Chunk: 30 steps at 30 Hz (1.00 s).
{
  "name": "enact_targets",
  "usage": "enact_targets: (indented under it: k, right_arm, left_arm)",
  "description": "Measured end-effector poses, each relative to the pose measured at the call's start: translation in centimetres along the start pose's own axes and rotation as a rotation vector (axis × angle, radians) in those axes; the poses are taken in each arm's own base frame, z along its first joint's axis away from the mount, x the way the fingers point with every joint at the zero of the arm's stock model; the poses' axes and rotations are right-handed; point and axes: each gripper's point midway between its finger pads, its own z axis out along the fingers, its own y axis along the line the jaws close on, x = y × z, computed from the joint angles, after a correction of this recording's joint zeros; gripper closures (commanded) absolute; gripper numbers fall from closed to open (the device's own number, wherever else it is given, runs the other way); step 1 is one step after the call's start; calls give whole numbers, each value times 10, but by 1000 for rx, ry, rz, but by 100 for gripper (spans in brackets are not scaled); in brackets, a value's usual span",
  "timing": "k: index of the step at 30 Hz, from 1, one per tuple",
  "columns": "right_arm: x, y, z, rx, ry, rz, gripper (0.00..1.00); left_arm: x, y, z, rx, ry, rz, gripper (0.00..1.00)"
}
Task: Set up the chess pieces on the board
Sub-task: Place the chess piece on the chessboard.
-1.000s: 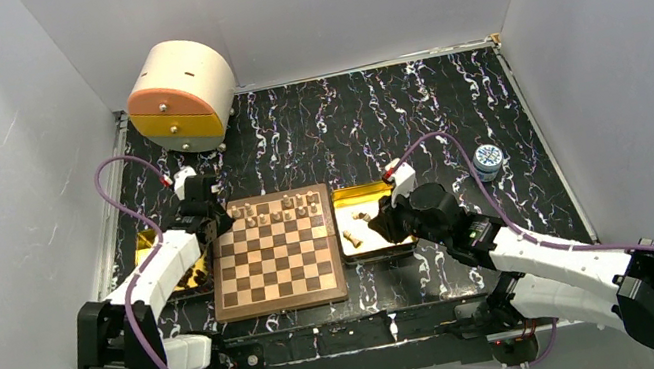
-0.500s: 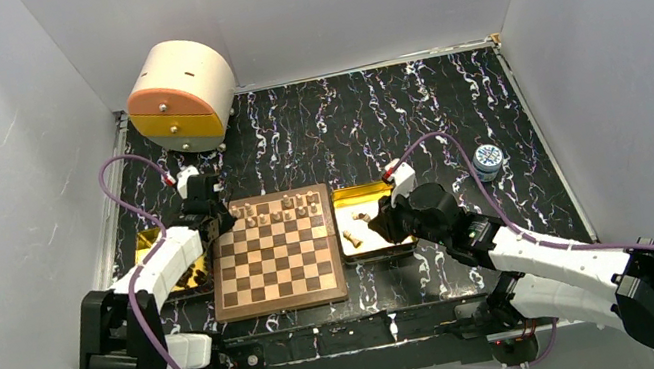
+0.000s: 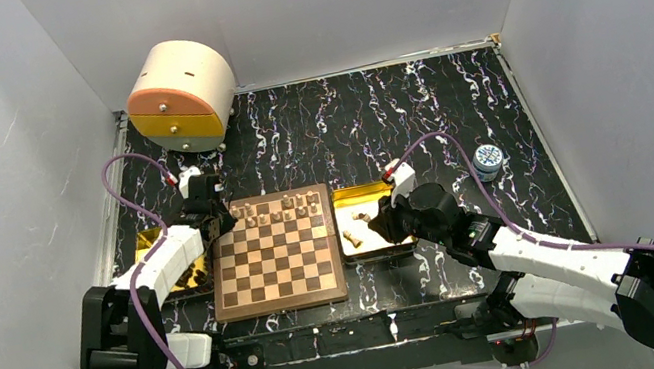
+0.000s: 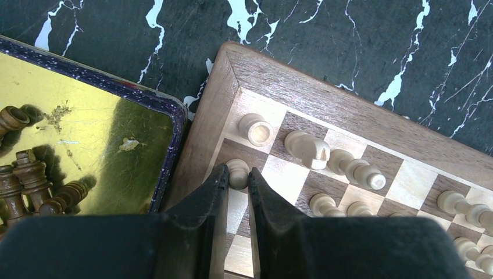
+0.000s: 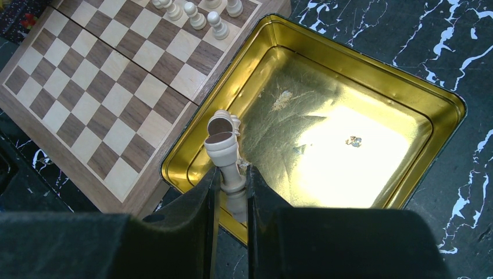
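Left gripper (image 4: 237,181) pinched narrow around a pawn (image 4: 237,172) standing by the corner of the board (image 4: 325,99) — right gripper (image 5: 231,180) clamped on a tilted pale chess piece (image 5: 224,150), over the gold tray (image 5: 360,104) just beside the board.

The board (image 3: 274,253) lay flat on the worktop (image 3: 392,112), tan chess pieces (image 3: 282,209) upright along its two far rows. The left tool (image 4: 237,181) pinched an edge pawn (image 4: 237,172) standing on a dark square. The right tool (image 5: 232,185) gripped a tilted piece (image 5: 223,150) over the gold tray (image 5: 360,168).
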Motion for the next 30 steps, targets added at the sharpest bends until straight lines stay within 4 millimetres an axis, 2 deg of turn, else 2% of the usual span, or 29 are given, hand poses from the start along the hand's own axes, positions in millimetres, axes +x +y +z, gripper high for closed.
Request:
enact_targets:
  k: [12, 23, 30]
  right_arm:
    - [1, 2, 0, -11, 6, -1, 88]
    - [6, 2, 2, -16, 26, -1, 88]
    - [6, 2, 2, -16, 25, 0, 88]
  left_arm:
    - [-1, 1, 2, -3, -4, 19, 82]
    - [0, -1, 3, 5, 2, 21, 73]
    - [-1, -5, -5, 25, 21, 20, 58]
